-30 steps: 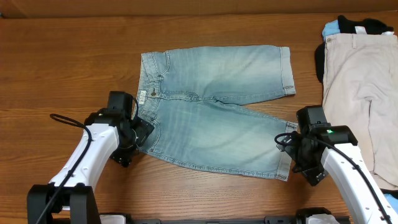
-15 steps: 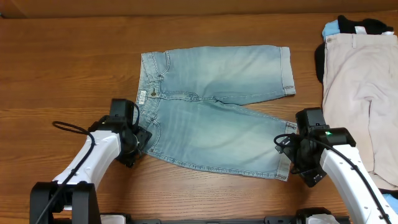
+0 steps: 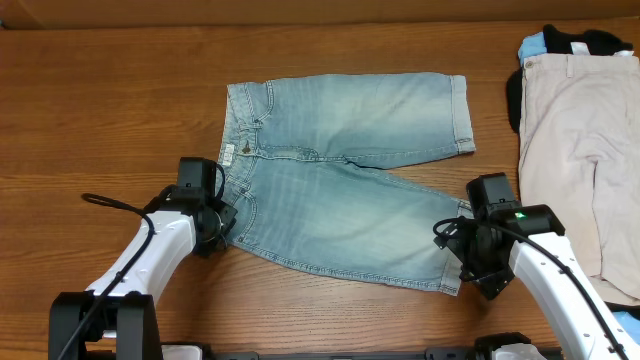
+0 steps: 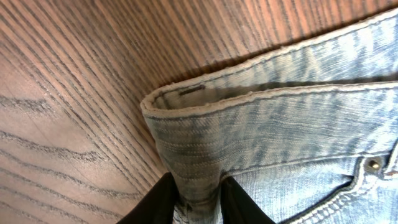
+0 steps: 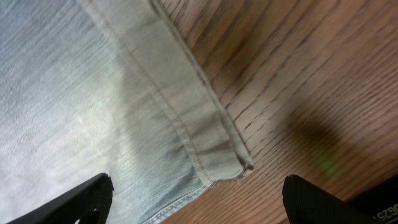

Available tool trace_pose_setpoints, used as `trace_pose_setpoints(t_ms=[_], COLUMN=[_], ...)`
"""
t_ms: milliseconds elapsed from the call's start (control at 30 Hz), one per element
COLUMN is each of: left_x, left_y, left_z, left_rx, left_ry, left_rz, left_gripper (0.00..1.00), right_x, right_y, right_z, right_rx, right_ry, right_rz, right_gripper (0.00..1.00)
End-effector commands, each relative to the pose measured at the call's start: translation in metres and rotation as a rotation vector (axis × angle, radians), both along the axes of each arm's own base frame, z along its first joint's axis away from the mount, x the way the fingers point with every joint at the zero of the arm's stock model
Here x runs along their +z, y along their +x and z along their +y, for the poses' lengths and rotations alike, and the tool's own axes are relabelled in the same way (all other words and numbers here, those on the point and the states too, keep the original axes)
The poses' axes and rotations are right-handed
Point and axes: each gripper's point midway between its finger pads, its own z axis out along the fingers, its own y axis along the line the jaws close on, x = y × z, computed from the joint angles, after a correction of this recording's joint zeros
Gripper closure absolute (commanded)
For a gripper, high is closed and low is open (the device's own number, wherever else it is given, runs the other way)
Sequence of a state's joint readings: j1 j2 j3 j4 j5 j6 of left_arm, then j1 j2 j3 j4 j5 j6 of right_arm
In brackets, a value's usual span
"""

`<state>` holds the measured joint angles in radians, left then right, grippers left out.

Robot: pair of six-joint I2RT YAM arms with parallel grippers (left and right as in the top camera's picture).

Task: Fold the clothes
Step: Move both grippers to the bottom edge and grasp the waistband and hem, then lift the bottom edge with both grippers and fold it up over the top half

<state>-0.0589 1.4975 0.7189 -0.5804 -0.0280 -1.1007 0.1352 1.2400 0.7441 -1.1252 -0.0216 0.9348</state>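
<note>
Faded light-blue denim shorts (image 3: 340,180) lie flat in the middle of the table, waistband to the left, legs pointing right. My left gripper (image 3: 228,222) is at the near waistband corner. In the left wrist view its black fingers (image 4: 158,202) pinch a raised fold of the waistband (image 4: 249,124), so the left gripper (image 4: 198,208) is shut on the denim. My right gripper (image 3: 462,268) hovers at the near leg's hem corner. In the right wrist view it (image 5: 199,199) stands open, fingers (image 5: 81,199) wide apart on either side of the hem (image 5: 186,118), touching nothing.
Beige shorts (image 3: 580,150) lie spread at the right edge, with blue and black pieces (image 3: 575,42) bunched behind them. Bare wooden table (image 3: 100,100) surrounds the denim shorts on the left, front and back.
The left gripper has come down slightly and closed on the waistband corner. The right arm has shifted a little left over the hem corner.
</note>
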Motion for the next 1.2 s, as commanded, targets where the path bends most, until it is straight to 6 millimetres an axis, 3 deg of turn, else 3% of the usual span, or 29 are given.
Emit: trace_pose_setpoints(t_ms=[0,67,167,367,600,767,900,933,1067,1167], left_x=[-0.011,-0.014,-0.017,-0.017,-0.018,-0.018,-0.017,-0.016,0.004,0.033], left_y=[-0.012,-0.016,-0.019,-0.020,-0.023,-0.022,-0.022,-0.019,-0.002,0.011], left_z=[0.006,0.006,0.006,0.006,0.004,0.004,0.002,0.001,-0.007,-0.008], left_rx=[0.012,0.012,0.010,0.010,-0.072,-0.122,-0.150,-0.166,-0.307,-0.383], left_ry=[0.034,0.034,0.033,0.031,0.033,0.042,0.036,0.033,0.024,0.036], left_rz=[0.032,0.044,0.057,0.059,0.071,0.071,0.069,0.060,0.031,0.038], left_gripper=[0.79,0.87,0.96,0.96,0.96,0.96,0.96,0.96,0.96,0.96], right_x=[-0.002,-0.004,-0.014,-0.046,-0.054,-0.054,-0.053,-0.053,-0.047,-0.031], right_y=[-0.003,-0.005,-0.011,-0.025,-0.031,-0.036,-0.036,-0.035,-0.022,-0.003], right_z=[0.007,0.009,0.012,0.029,0.032,0.033,0.033,0.033,0.037,0.039], right_rx=[0.013,0.005,-0.009,-0.006,-0.032,-0.033,-0.033,-0.033,0.028,0.108], right_ry=[0.023,0.024,0.046,0.154,0.178,0.181,0.182,0.186,0.202,0.205], right_rz=[0.009,0.017,0.031,0.035,0.046,0.067,0.066,0.062,0.008,-0.072], right_gripper=[0.11,0.21,0.26,0.28,0.39,0.56,0.89,0.96,0.96,0.96])
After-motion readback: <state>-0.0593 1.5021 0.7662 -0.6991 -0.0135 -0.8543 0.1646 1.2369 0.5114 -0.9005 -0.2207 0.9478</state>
